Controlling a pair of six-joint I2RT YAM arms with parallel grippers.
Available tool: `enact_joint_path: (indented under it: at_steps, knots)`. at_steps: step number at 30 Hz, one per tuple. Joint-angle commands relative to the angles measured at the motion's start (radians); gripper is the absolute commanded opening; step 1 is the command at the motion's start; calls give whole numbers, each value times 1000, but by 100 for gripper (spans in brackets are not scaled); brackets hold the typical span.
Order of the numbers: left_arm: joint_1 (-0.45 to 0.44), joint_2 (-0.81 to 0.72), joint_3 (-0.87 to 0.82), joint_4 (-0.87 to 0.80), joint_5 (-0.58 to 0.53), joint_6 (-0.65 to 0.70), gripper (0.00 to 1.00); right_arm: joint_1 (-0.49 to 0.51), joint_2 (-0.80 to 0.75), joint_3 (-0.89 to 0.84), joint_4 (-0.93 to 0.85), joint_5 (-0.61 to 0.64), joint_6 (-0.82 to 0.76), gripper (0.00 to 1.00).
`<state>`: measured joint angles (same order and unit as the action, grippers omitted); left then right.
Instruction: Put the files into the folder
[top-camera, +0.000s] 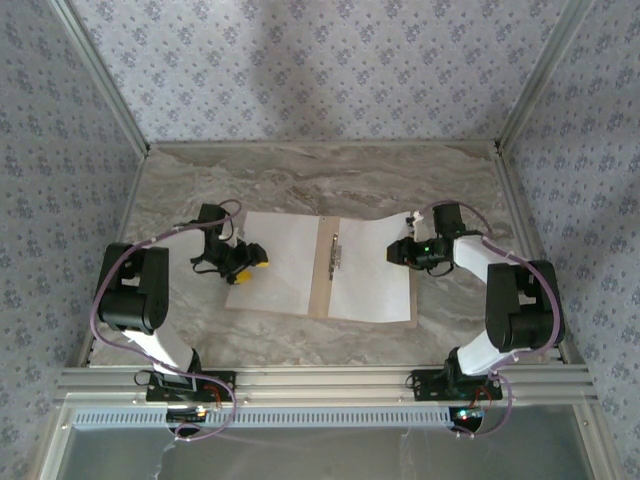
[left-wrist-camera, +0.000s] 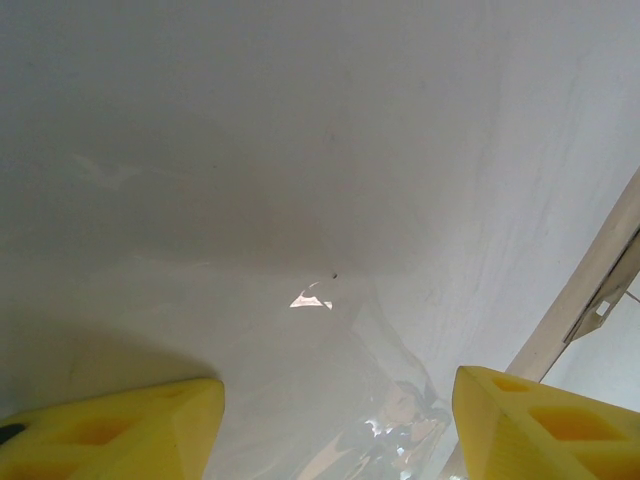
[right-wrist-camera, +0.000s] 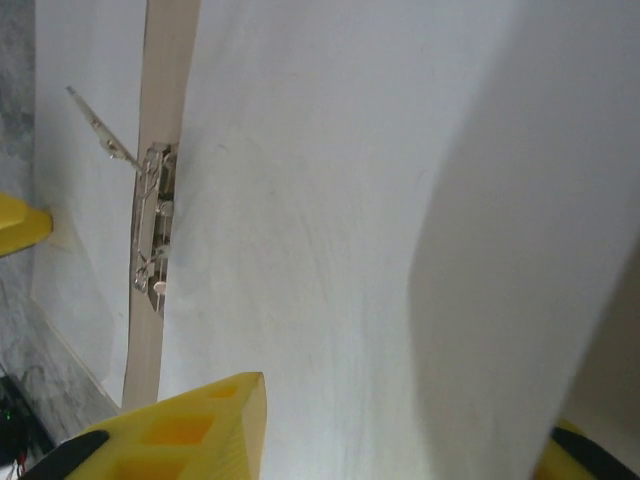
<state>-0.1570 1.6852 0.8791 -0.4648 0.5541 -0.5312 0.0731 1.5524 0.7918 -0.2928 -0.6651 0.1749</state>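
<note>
Item: folder (top-camera: 321, 288), tan, lying open and flat mid-table (top-camera: 300, 180), spine running near to far, metal clip (top-camera: 335, 250) on the spine with its lever raised. Contents: left sheet (top-camera: 285, 265), white, flat on the left leaf; right sheet (top-camera: 370, 285), white, on the right leaf, its far right corner curled up off the leaf. Left gripper (top-camera: 250, 263) at the left sheet's outer edge; yellow fingers (left-wrist-camera: 110, 430) well apart, clamped on nothing, white paper spread beneath and ahead; contact with the paper cannot be told. Right gripper (top-camera: 398, 250) at the right sheet's raised far corner; yellow fingers (right-wrist-camera: 180, 430) apart, paper bulging up between them, no grip evident; touch or no touch cannot be told. Tan spine strip and clip seen past the fingers in both wrist views.
</note>
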Motion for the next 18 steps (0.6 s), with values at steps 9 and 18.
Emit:
enact_joint_path:
  at_steps: [9,18]
  knots:
    - [8,90,-53,-17,-159,27,65,-7,26,42,-53,71,-3,57]
    - [6,88,-54,-15,-158,25,65,-11,28,49,-53,108,6,62]
